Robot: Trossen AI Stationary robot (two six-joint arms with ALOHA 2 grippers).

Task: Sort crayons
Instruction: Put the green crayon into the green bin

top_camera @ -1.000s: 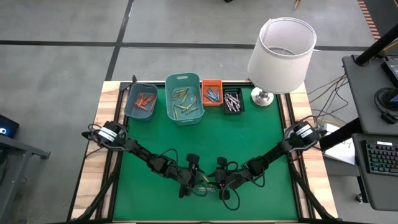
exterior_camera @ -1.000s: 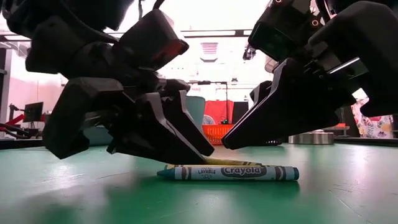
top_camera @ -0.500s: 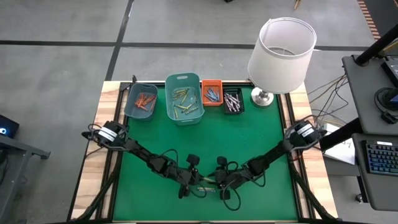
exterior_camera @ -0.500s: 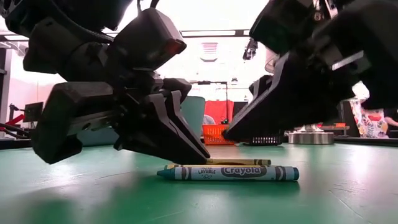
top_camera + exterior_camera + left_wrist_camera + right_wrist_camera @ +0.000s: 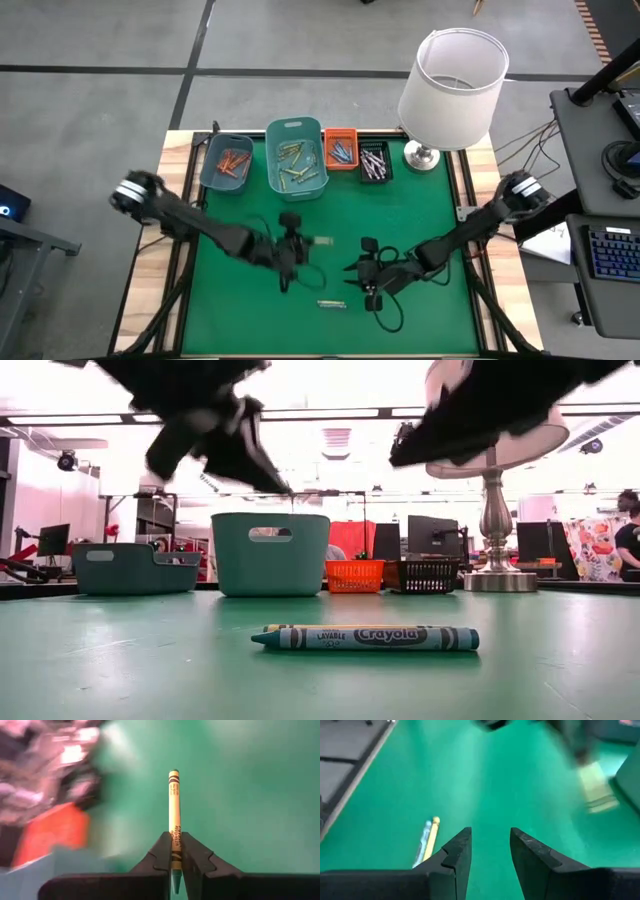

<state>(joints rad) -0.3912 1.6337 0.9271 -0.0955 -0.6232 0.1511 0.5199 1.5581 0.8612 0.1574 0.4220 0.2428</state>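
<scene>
L pincer [image 5: 175, 865] clamped on a yellow crayon [image 5: 174, 815], lifted over table [image 5: 420, 210] centre. R pincer [image 5: 490, 852] apart, empty, at 5 o'clock of it. Teal crayon [image 5: 366, 638], label "Crayola / LAVABLE", lies at table's 6 o'clock, another touching behind it.

Bins [image 5: 296, 158] and lamp [image 5: 452, 85] crowd the far edge; mid-mat [image 5: 420, 215] lies open
</scene>
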